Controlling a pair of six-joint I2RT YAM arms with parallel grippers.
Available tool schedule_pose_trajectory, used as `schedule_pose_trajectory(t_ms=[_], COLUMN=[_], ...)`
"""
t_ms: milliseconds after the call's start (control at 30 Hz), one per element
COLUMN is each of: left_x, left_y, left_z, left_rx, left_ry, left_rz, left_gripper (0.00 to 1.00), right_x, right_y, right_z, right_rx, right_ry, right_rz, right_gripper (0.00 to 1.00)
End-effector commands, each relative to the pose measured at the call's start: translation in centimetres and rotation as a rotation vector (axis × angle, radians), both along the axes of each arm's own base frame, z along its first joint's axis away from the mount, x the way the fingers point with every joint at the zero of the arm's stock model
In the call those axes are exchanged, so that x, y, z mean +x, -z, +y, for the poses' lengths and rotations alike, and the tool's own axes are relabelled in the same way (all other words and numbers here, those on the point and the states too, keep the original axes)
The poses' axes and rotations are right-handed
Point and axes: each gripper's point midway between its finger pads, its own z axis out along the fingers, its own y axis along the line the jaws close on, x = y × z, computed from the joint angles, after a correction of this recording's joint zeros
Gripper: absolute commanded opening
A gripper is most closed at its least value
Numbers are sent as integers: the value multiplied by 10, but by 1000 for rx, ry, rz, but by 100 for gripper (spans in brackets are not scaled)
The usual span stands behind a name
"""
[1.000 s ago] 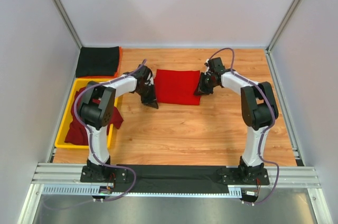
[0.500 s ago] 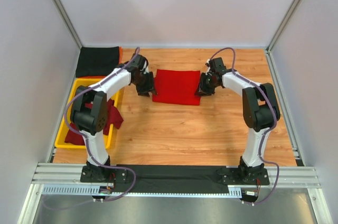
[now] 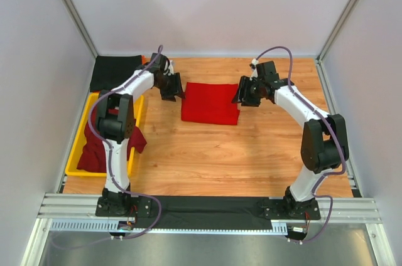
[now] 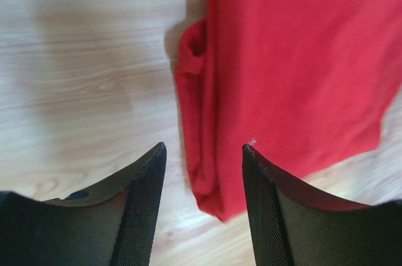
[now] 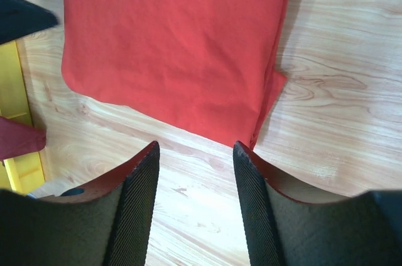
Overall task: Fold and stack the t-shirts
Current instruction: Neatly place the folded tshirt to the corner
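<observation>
— So, from above, where has the shirt ended up?

— The red t-shirt [image 3: 210,103] lies folded flat on the table [image 3: 251,153], toward the far side. The left gripper [image 3: 171,92] sits just off its left edge and the right gripper [image 3: 242,95] just off its right edge. A black t-shirt [image 3: 116,73] lies folded in the far left corner. The maroon t-shirts [image 3: 94,150] are heaped in the yellow tray [image 3: 73,153] along the left side, with cloth spilling over its rim.

— And the left wrist camera?

— The left gripper [image 4: 204,147] has its jaws spread with nothing in them. The shirt's bunched left edge shows on the wood between the fingers [image 4: 141,203], and the rest of the red t-shirt [image 4: 295,65] spreads away to the right.

— Right wrist?

— Much the same. The right gripper [image 5: 196,145] is parted and empty. The red t-shirt [image 5: 176,40] lies smooth beyond the tips, its near edge just ahead of the gap. A strip of yellow tray [image 5: 14,90] and a bit of maroon cloth show at the left edge.
</observation>
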Motion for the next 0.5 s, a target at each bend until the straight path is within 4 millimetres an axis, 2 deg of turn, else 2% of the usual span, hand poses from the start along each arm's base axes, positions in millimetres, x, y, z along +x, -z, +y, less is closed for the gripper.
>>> schedule_pose_trajectory(t_ms=[0,133,467], left_x=[8,6,0], left_y=[14,28,45], left_z=[-11,-16,-17], left_rx=[-39,-64,-74], left_ry=[75,98,99], left_rz=[-13,4,42], left_gripper=[59,63,64], right_x=[-2,-2,-5], right_y=[-15,-13,-10], right_z=[-1,-2,1], right_rx=[-10,-12,-8], right_ry=[-17,-14,-11], right_rz=[-47,-48,-41], right_gripper=[53,59,63])
